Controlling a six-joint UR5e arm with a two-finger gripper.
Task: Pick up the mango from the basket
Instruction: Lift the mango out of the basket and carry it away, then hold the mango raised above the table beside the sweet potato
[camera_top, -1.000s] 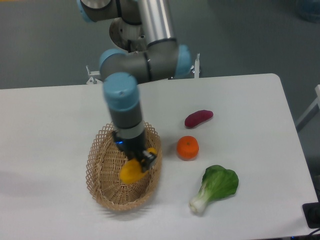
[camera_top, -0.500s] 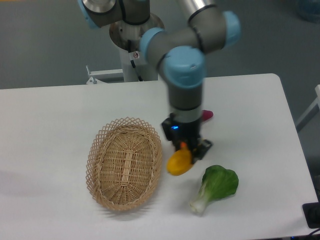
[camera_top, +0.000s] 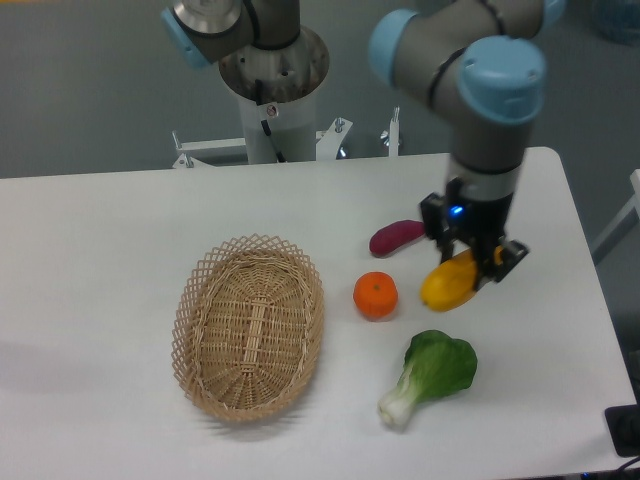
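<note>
Gripper (camera_top: 468, 266) clamped on the mango (camera_top: 449, 286), fingers closed against its upper end; mango smooth, yellow-orange, elongated, tilted with its lower end down-left, held over the table (camera_top: 100, 230) right of the orange (camera_top: 375, 295); well apart from the basket (camera_top: 249, 326) at left, woven tan oval with lattice rim; purple sweet potato (camera_top: 396, 237) just left of the gripper; bok choy (camera_top: 430, 373) below.

Robotics lab setup: industrial arm (camera_top: 470, 60) on pedestal mount (camera_top: 272, 90), plain white surface (camera_top: 120, 230), grey floor (camera_top: 90, 90), staged produce props and wicker basket (camera_top: 249, 326).
</note>
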